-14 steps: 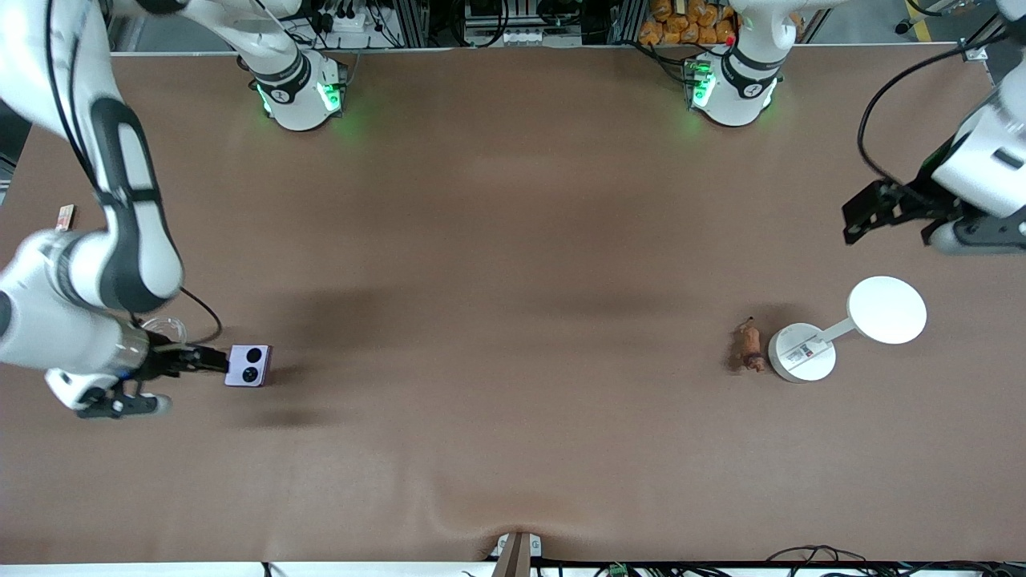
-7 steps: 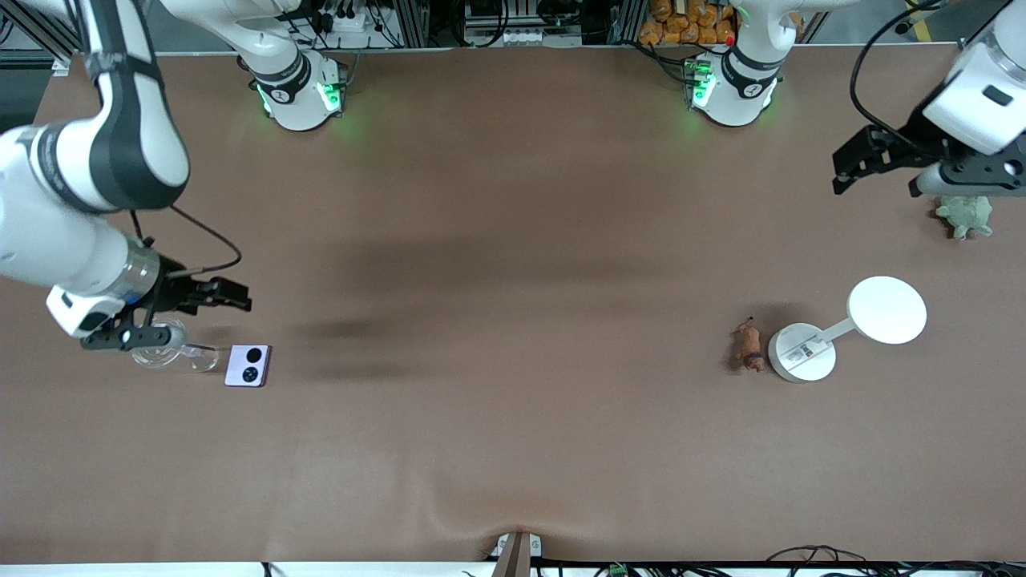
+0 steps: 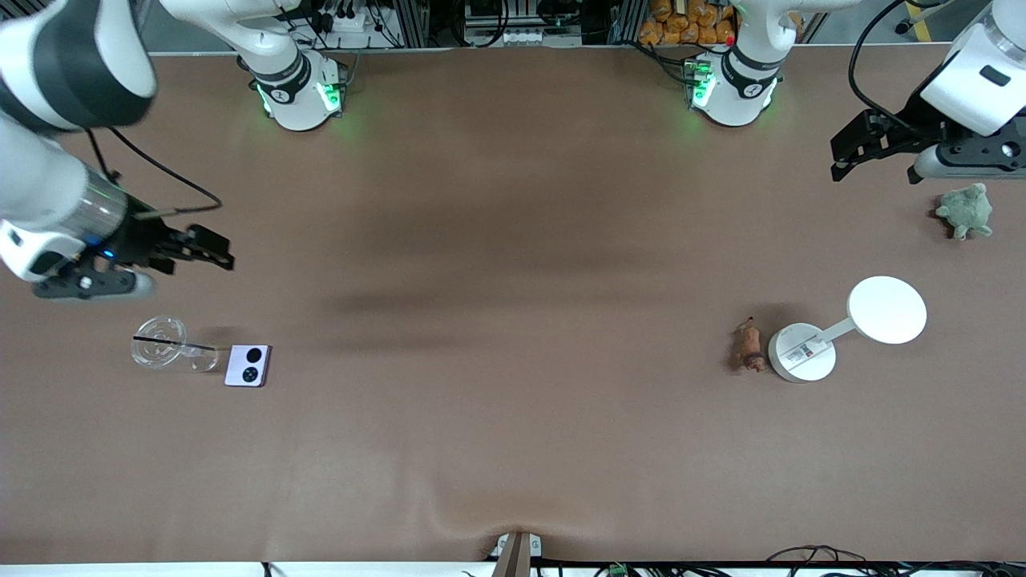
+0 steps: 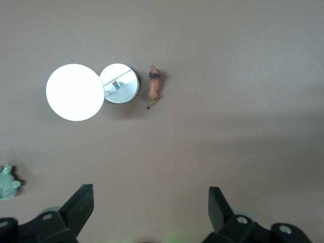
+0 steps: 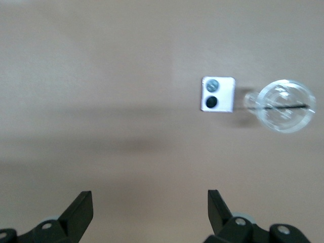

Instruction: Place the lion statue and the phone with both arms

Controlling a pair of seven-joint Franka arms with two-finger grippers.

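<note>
Spreading across the whole front view, the broad brown desk [image 3: 513,336] carries only a few small things. Up in the air over the desk's right-arm end hangs the right end effector [image 3: 215,250], its black fingers [image 5: 81,207] spread wide apart with nothing between them. Over the desk's left-arm end hangs the left end effector [image 3: 848,154], likewise wide open and holding nothing, its fingers [image 4: 83,202] apart in the left wrist view. Next in size comes the white lamp-like stand with two round discs joined by a short bar [image 3: 842,330], lying toward the left arm's end; in the left wrist view it [image 4: 91,91] shows as a large bright disc touching a smaller one. Toward the right arm's end stands a clear glass cup with a thin black stick across it [image 3: 164,349], upright. Just beside the cup rests the small square pale-lavender folded phone [image 3: 248,365], flat on the desk with two black circles facing up, also seen in the right wrist view [image 5: 217,94]. A small green plush toy [image 3: 965,211] sits near the left end effector. Smallest is the tiny orange-brown lion statue [image 3: 749,345], lying just beside the stand's smaller disc [image 4: 154,87].
</note>
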